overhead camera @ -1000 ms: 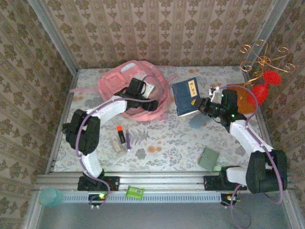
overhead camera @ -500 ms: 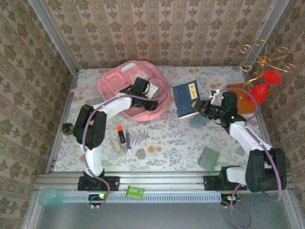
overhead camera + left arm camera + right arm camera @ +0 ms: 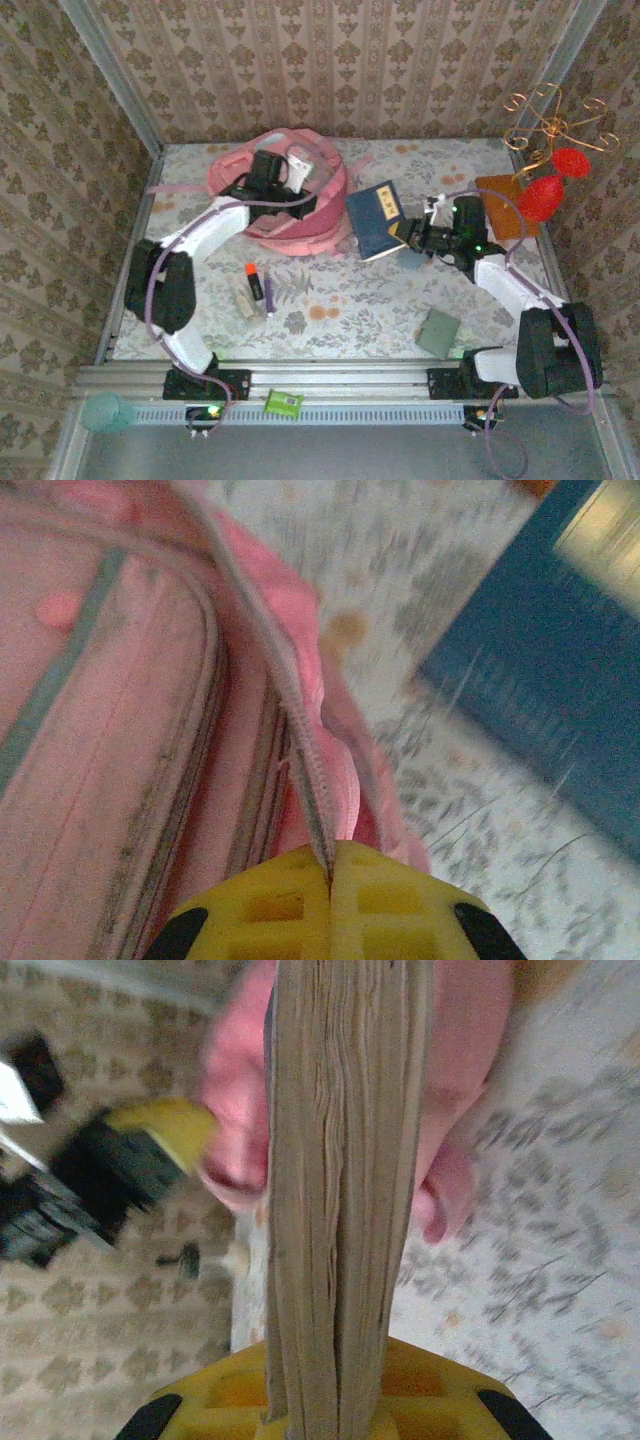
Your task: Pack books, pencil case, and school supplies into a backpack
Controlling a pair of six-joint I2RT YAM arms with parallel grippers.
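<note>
On the flowered worktop, the pink backpack lies left of centre, my left pincer closed tight on its zip edge. My right pincer is clamped on the navy book, just right of the backpack.

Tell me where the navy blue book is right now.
In the top view the navy blue book is just right of the table's centre, clamped in the right gripper, with its left edge beside the pink backpack.

Robot test cell styled as a home interior. Indicators: wallpapered panels on three sides, floral tablecloth, bare aluminium rail along the near edge, metal corner posts.
</note>
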